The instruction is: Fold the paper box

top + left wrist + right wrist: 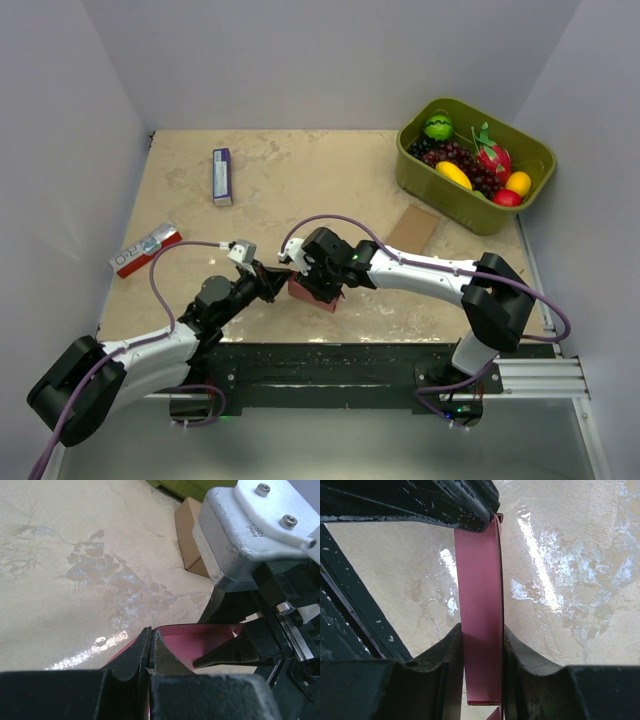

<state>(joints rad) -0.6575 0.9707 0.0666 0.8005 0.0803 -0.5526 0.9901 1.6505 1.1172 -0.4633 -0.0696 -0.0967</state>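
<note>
Right tool (481,636) clamps one panel of the paper box (316,297) while your left tool (151,632) pinches its opposite, left-hand edge, so the card sits directly between both tools, just inside the desk's (330,180) near edge, about midway along it.

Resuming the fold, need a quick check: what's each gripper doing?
Left gripper: closed, pinching the thin pink-red card paper box.
Right gripper: closed on the same box.
</note>
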